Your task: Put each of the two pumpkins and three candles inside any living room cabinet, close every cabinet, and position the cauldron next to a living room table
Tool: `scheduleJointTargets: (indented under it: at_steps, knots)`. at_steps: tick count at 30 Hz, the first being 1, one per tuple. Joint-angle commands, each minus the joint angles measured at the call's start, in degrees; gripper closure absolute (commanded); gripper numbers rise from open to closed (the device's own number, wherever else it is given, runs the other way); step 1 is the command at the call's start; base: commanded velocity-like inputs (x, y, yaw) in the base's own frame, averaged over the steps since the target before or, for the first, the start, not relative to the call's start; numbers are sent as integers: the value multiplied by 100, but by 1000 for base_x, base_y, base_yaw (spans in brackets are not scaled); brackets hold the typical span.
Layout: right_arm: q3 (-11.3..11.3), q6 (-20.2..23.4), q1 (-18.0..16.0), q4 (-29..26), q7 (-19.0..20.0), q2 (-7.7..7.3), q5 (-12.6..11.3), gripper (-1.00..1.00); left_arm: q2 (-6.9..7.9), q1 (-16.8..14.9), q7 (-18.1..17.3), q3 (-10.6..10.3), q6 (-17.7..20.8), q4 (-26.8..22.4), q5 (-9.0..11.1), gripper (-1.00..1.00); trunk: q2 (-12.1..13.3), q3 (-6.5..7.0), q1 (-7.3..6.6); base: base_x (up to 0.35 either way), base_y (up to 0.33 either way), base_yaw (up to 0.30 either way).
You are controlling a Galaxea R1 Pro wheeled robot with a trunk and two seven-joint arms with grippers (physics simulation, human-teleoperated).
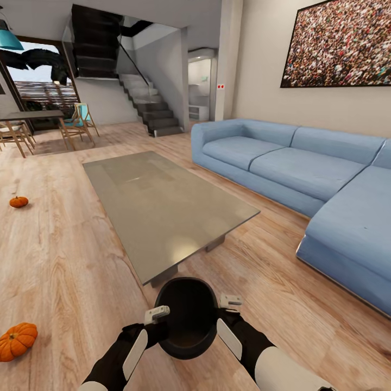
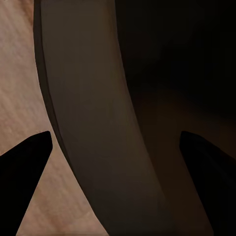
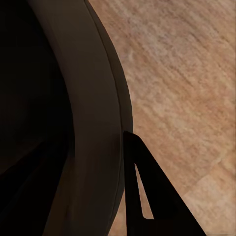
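The black cauldron (image 1: pixel 187 326) hangs low in front of me, its wide mouth facing up, just off the near corner of the glass-topped table (image 1: pixel 163 206). My left gripper (image 1: pixel 157 315) is open around its rim (image 2: pixel 93 98) on one side, one finger outside over the floor and one inside. On the opposite side my right gripper (image 1: pixel 229 304) is shut on the rim (image 3: pixel 93 98), its outer finger (image 3: pixel 140 182) against the wall. Two orange pumpkins lie on the wooden floor at left, one near (image 1: pixel 16 341) and one farther (image 1: pixel 18 202). Candles and cabinet are out of view.
A blue corner sofa (image 1: pixel 304 174) runs along the right wall. A staircase (image 1: pixel 152 108) rises at the back. At the far left stands a dining table with wooden chairs (image 1: pixel 32 117). Bare wood floor stretches between the low table and the pumpkins.
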Motion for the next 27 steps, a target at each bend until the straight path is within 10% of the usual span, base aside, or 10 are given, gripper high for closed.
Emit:
scheduleJointTargets:
  at_steps: [1, 21, 22, 26, 27]
  knots:
    - [-62, -19, -5, -22, 566, 0, -20, 100, 4, 0, -4, 75, 4, -7, -46, 100, -1, 0, -1, 0, 0, 0]
    - [-62, -19, -5, -22, 566, 0, -20, 100, 4, 0, -5, 75, -3, -7, -46, 100, -6, -88, 10, 0, 0, 0]
    - [-62, -19, -5, -22, 566, 0, -20, -100, 4, 1, -5, 75, -3, -7, -46, 100, -6, -88, 10, 0, 0, 0]
    - [-62, -19, -5, -22, 562, 0, -20, -100, 4, 0, -5, 75, -4, -7, -46, 100, -6, -88, 10, 0, 0, 0]
    - [-62, -19, -5, -22, 560, 0, -20, -100, 4, 1, -7, 75, -4, -7, -46, -100, -6, -88, 10, 0, 0, 0]
